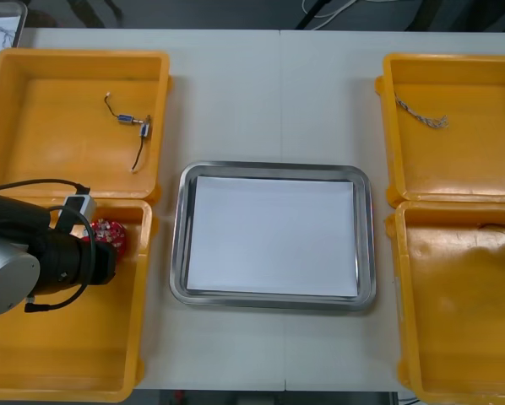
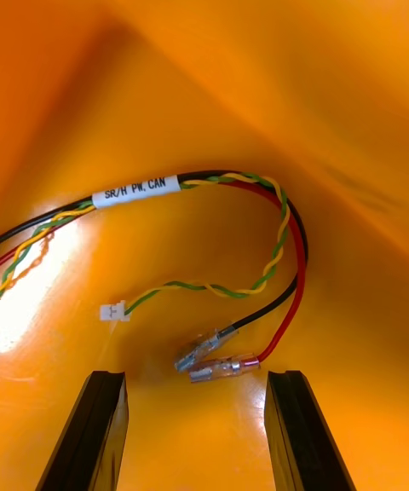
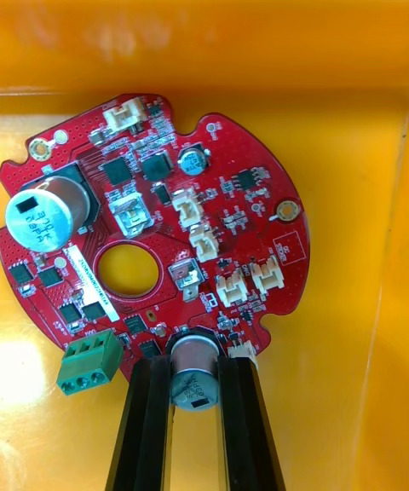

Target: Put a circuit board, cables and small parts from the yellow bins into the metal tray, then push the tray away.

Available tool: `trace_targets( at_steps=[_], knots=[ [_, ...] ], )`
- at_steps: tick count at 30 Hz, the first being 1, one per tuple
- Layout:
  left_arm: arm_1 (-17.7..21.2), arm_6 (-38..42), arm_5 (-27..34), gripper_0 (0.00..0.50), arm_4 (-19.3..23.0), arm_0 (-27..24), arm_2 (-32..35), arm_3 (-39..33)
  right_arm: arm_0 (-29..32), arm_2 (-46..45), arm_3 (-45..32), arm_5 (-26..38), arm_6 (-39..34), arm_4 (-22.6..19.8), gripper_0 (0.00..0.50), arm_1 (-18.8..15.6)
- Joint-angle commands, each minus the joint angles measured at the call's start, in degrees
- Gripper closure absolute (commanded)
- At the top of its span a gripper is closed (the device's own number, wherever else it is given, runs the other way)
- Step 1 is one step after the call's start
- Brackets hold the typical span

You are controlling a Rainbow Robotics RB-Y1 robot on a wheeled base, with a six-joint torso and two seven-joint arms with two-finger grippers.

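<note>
A round red circuit board (image 3: 153, 235) lies on the floor of the near-left yellow bin (image 1: 67, 354), close to its far wall; it is also in the front view as the circuit board (image 1: 111, 234). My left gripper (image 3: 194, 365) is shut on a grey cylinder standing at the board's edge, one black finger (image 3: 149, 431) on each side. In the near-right yellow bin (image 1: 455, 321), my right gripper (image 2: 196, 384) stands open just short of the metal ends of a red, black and yellow-green cable (image 2: 285, 244). The metal tray (image 1: 274, 173) has a white inside with nothing in it.
The far-left bin (image 1: 33, 101) holds a small metal part on a thin wire (image 1: 133, 124). A twisted cable (image 1: 421, 114) lies in the far-right bin (image 1: 472, 143). My left arm (image 1: 33, 266) reaches over the near-left bin.
</note>
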Motion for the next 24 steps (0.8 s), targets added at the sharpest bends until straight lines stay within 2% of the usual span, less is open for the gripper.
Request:
trace_targets(
  at_steps=[1, 9, 13, 19, 24],
  knots=[
    [1.74, 4.45, -1.19, 0.5, -0.37, 1.64, -0.78, -1.96, 1.21, 0.73, -0.32, -0.53, -1.63, 0.94, 0.037, 0.91],
    [2.97, 4.36, -1.1, 0.5, -0.11, 1.72, -0.42, -2.31, 2.53, 0.73, -0.41, -2.46, -1.71, 1.21, 0.035, 0.91],
    [5.17, 4.53, -0.22, 0.5, 2.44, 1.81, 0.54, -3.63, 3.05, 0.21, -0.41, -2.99, -1.45, 1.29, 0.037, 0.91],
    [8.16, 4.18, 1.1, 0.5, 7.45, 6.21, 5.73, -8.02, 3.32, -0.14, -0.32, -3.07, -1.8, 1.47, 0.037, 0.91],
    [10.36, 3.57, 2.24, 0.5, 8.51, 10.51, 8.89, -11.01, 3.32, -0.14, -0.41, -3.16, -2.59, 1.29, 0.037, 0.91]
  ],
)
